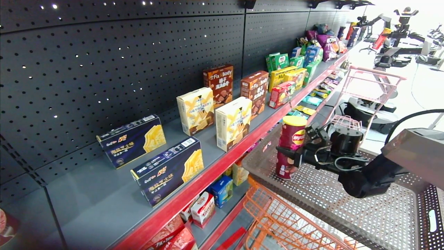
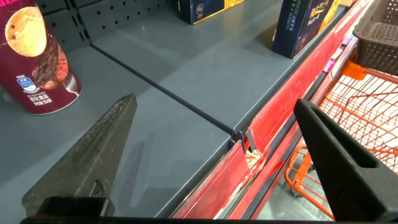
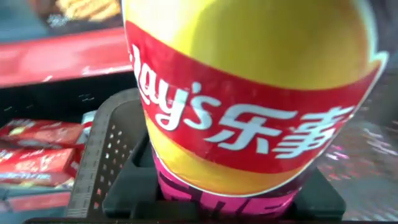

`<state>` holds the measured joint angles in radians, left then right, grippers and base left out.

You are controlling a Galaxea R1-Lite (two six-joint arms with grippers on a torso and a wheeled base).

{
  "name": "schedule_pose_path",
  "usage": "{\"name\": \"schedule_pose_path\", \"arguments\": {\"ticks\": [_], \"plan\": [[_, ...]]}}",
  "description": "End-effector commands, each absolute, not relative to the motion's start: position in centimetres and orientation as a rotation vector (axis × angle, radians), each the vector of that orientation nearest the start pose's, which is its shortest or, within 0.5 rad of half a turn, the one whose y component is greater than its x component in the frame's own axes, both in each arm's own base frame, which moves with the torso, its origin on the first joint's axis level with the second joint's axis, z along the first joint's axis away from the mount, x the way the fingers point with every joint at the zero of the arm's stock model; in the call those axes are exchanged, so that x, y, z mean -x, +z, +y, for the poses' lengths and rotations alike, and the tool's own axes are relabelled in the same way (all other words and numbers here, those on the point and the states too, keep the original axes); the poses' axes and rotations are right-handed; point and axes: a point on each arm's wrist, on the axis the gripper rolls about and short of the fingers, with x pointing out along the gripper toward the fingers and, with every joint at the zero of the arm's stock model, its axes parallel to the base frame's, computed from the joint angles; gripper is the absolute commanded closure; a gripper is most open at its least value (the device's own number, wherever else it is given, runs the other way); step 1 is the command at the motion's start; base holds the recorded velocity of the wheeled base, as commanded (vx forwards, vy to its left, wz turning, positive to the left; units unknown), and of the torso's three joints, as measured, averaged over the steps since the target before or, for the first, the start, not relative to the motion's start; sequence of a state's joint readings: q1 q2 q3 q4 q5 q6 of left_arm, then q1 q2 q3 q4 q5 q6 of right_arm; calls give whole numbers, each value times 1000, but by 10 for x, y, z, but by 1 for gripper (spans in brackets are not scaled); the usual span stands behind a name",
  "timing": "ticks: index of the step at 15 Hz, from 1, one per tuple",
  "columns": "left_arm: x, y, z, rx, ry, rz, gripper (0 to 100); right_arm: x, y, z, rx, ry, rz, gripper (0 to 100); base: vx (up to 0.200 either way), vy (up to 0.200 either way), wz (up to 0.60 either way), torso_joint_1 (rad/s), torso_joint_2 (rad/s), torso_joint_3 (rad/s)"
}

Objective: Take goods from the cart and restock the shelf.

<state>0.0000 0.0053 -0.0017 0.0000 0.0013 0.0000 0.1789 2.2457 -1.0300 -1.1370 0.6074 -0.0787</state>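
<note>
Head view: grips upright chip can [image 1: 294,133] at cart tray [image 1: 329,205] with right claw [image 1: 288,154]. Left wrist view: holds left claw [image 2: 214,102] wide open, empty, over shelf [image 2: 174,62].

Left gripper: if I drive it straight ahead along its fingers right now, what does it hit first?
Most likely the dark blue box farther along the shelf; the open left gripper points nearly level over the bare grey board. The box stands some way ahead, though depth is hard to judge.

Right arm is stretched forward, right end effector [image 1: 290,155] clamped round the middle of a chip can [image 1: 293,133]. Left end effector [image 2: 214,102] is held wide open, nearly level.
</note>
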Motion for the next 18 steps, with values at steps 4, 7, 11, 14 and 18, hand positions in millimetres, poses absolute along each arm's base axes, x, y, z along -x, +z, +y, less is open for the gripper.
{"name": "schedule_pose_path", "arguments": {"ticks": [4, 7, 11, 14, 18], "plan": [[22, 76, 0, 0, 2, 5, 0, -327, 165, 76, 69, 647, 5, 100, 0, 0, 0, 0, 0, 0], [22, 76, 0, 0, 2, 5, 0, -270, 209, 81, 75, 589, -57, 100, 0, 0, 0, 0, 0, 0], [23, 76, 0, 0, 2, 3, 0, -210, 226, 67, 85, 522, -40, 100, 0, 0, 0, 0, 0, 0], [22, 76, 0, 0, 2, 5, 0, -190, 227, 55, 77, 497, -21, 100, 0, 0, 0, 0, 0, 0], [23, 76, 0, 0, 2, 3, 0, -112, 203, 20, 95, 385, -50, 100, 0, 0, 0, 0, 0, 0]]}}
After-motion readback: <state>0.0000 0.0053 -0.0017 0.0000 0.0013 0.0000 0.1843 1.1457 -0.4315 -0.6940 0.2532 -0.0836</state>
